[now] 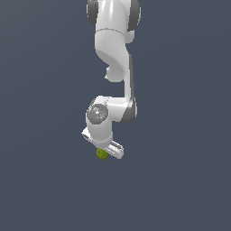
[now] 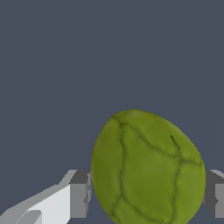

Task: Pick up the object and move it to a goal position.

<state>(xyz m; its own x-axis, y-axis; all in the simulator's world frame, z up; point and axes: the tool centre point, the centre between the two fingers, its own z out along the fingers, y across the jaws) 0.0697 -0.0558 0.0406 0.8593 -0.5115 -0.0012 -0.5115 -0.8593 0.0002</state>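
The object is a small olive-green fruit with a mottled, veined skin, and it fills the lower part of the wrist view. It sits between the two grey fingertips of my gripper, and both pads press against its sides. In the exterior view the object shows as a small green blob under the white hand, with the gripper shut on it. Most of the fruit is in sight there below the hand. Whether it rests on the dark surface or hangs above it cannot be told.
The white arm comes down from the top of the exterior view. A plain dark grey-blue surface lies all around, with nothing else showing on it.
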